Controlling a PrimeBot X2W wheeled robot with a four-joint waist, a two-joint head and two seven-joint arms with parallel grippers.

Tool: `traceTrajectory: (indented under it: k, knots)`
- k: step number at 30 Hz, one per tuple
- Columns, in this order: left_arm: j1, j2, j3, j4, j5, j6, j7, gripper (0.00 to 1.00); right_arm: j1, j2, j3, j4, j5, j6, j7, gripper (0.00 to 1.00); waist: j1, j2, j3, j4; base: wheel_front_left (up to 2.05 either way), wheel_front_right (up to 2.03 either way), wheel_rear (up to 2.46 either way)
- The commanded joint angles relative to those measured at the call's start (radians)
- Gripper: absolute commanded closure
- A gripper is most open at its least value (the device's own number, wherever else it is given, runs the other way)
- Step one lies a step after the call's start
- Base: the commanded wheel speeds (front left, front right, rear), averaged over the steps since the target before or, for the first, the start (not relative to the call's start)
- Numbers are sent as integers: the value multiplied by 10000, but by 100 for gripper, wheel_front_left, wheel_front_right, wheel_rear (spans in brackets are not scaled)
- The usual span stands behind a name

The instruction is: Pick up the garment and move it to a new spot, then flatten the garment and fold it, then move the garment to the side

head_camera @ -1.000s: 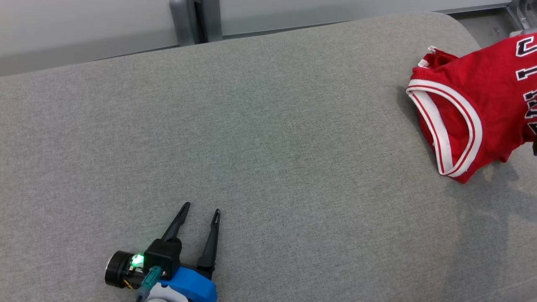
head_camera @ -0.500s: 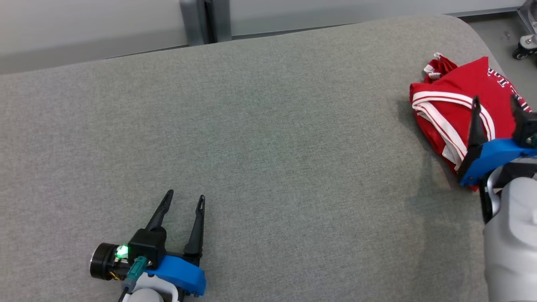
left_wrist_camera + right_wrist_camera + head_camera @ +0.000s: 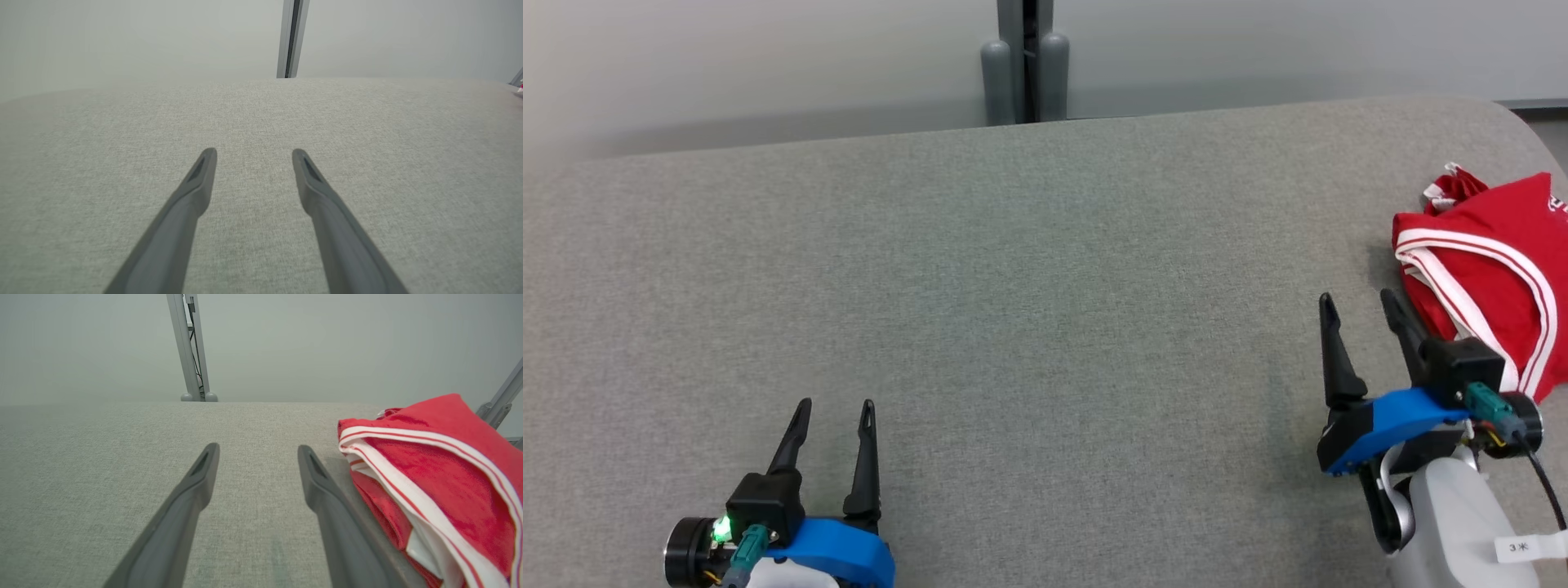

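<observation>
Your right gripper (image 3: pixel 1357 298) has backed just left of the jersey (image 3: pixel 1486 261), wide, empty; left gripper (image 3: pixel 836 403) wide too. Loosely stacked folds could slump open.

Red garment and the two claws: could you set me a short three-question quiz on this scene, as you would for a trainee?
1. True or false: the right claw is clamped on the red garment.
2. Where on the grey cushion does the garment lie? A) at the robot's right end B) in the middle C) at the robot's left end
3. Fill in the blank: the left claw, over bare cushion, has its fingers ___ (open or shut).

Key: 1 false, since it is open beside the garment and holds nothing. 2 A. 3 open.
</observation>
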State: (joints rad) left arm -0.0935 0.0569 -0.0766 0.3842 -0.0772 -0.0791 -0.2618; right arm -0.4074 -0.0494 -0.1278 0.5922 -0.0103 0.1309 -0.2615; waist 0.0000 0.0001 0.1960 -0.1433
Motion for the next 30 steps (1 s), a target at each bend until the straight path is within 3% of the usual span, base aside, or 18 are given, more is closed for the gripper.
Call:
traceTrajectory:
  k: [1,10,24,25,30]
  knots:
    - [94,-14,80,-6,-94,-19,-43,0,311,-37,136,-168,165,-4,-40,0,0,-1,-102,104,0,0,0]
    - [594,-60,312,-11,-583,-178,-43,0,1452,-30,787,-569,937,-4,-42,0,0,-1,-832,575,0,0,0]
    - [1269,-66,300,-113,-1364,-219,-43,0,2288,-31,1263,-945,1411,-2,-43,0,0,-1,-1720,727,0,0,0]
    - [1185,-56,301,-74,-1361,-200,0,100,2140,4,1250,-912,1365,-2,0,100,0,-1,-1727,731,0,0,0]
    - [1146,-63,411,160,-1763,-207,206,100,2146,31,1106,-685,1765,-2,230,100,0,-1,-1740,749,0,0,0]
